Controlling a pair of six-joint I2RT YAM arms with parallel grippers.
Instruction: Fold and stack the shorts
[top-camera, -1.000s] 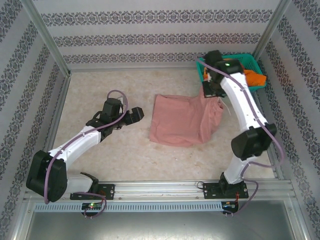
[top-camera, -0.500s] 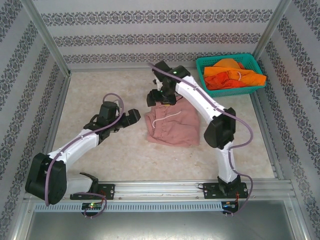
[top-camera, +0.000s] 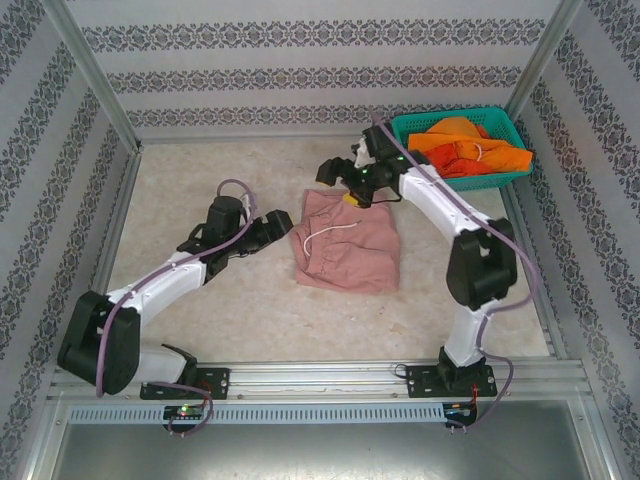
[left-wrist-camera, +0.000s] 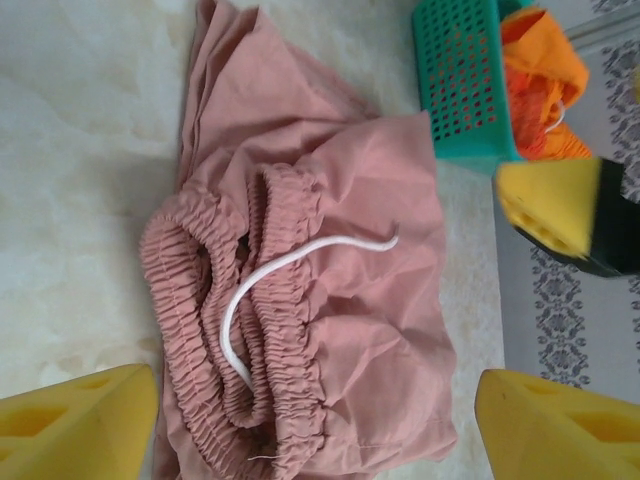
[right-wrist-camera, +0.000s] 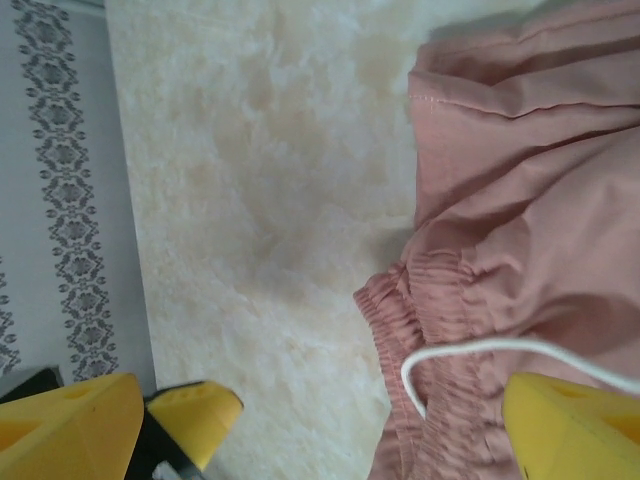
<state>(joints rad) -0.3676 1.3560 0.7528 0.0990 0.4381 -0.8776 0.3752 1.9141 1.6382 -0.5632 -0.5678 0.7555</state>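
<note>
1. Pink shorts (right-wrist-camera: 520, 230) lie rumpled on the pale surface (right-wrist-camera: 260, 200), at the right.
2. Their gathered waistband (right-wrist-camera: 420, 300) is lowest in frame, with a white drawstring (right-wrist-camera: 480, 346) looping across it.
3. The gripper (right-wrist-camera: 318, 430) hovers with its yellow fingers (right-wrist-camera: 65, 425) spread wide, holding nothing.
4. A patterned wall (right-wrist-camera: 60, 150) borders the left.

The top external camera looks steeply down from high behind the near edge of the table (top-camera: 200, 180), far enough to take in the whole surface, with the pink shorts (top-camera: 345, 243) near the centre. The left wrist camera sits close to the shorts, facing across them toward the teal basket (left-wrist-camera: 462, 85). The right wrist camera hangs close above their waistband (right-wrist-camera: 425, 300), facing down. All three views share the waistband and white drawstring (left-wrist-camera: 290, 270).
</note>
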